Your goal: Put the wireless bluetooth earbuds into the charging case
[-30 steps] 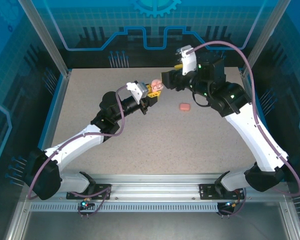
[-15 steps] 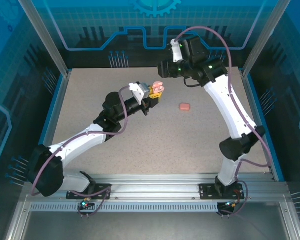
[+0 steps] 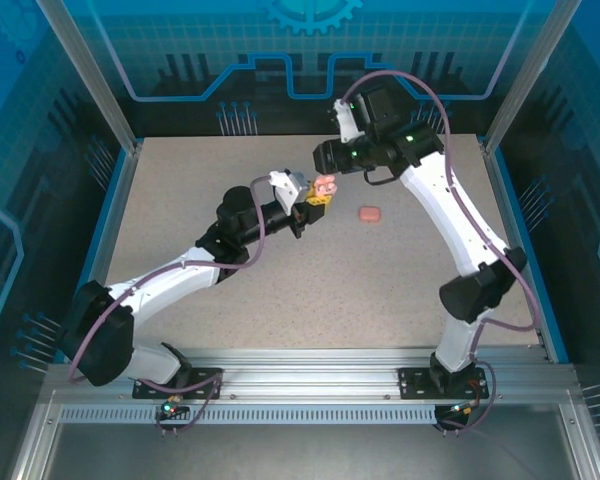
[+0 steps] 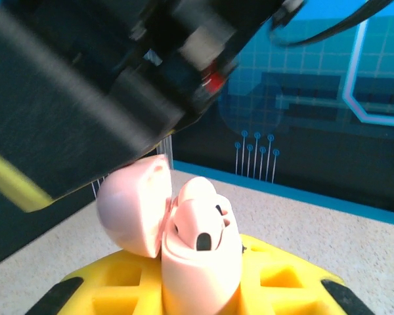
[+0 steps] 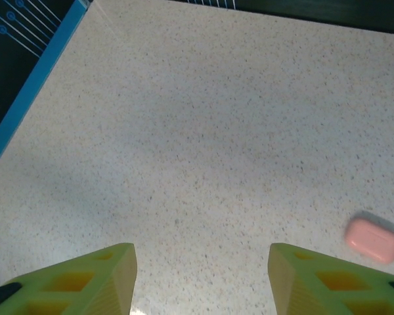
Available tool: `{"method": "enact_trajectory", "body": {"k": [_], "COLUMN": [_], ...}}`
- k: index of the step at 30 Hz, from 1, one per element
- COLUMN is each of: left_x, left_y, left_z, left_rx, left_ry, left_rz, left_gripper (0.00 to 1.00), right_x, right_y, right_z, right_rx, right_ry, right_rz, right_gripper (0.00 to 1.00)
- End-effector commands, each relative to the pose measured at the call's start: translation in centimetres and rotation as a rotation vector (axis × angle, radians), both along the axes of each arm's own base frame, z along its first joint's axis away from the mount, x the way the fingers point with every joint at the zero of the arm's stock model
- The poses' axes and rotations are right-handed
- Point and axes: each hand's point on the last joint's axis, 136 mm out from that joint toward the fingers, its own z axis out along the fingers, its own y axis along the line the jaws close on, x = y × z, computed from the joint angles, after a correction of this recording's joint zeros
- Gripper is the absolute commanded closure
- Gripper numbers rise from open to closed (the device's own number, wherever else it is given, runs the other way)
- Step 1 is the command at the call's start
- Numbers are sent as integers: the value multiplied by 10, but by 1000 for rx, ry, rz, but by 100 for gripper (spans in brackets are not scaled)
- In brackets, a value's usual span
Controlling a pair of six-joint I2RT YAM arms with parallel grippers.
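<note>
**Case pinched in left claw, right claw partly open and empty**

Your left claw [image 4: 200, 292] is clamped on the pink charging case [image 4: 200, 259], its yellow fingers [image 4: 285, 282] pressing the lower body from both sides. The case stands roughly upright between them. Its lid [image 4: 132, 205] is swung back to the left and the mouth is exposed. A rounded pink lump [image 4: 197, 189] sits at that mouth, behind a small dark slot in the front. You cannot tell from the left wrist view whether it is a seated earbud or part of the case. A blurred dark body of the right arm looms close over the lid.

From above, the case is held off the table [image 3: 280, 270], near its middle towards the back. The tip of the right arm hangs just beyond it.

Your right claw [image 5: 201, 262] is partly open. The two yellow fingers [image 5: 111, 272] sit apart with only bare tabletop between them, touching nothing.

A second pink case [image 5: 372, 240], lid down, lies flat on the table. It is to the right of the held case and apart from both claws.
</note>
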Motion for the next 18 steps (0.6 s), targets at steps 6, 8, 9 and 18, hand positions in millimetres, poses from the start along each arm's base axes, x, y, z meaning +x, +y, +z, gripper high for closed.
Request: {"method": "enact_trajectory", "body": {"k": [6, 8, 9, 18], "left_x": [8, 10, 11, 30], "left_y": [5, 5, 5, 3], "left_z": [19, 16, 14, -41], "left_rx": [-59, -61, -63, -52], "left_ry": [-50, -34, -24, 225], "left_rz": [40, 44, 48, 106], "left_gripper": [100, 100, 100, 100], "right_x": [-47, -42, -40, -48], "right_y": [-61, -79, -85, -112], "right_z": [17, 16, 13, -68], "right_rx": [50, 81, 88, 71], "right_ry": [-30, -22, -12, 120], "right_rz": [-139, -213, -240, -382], "right_gripper": [42, 42, 41, 39]}}
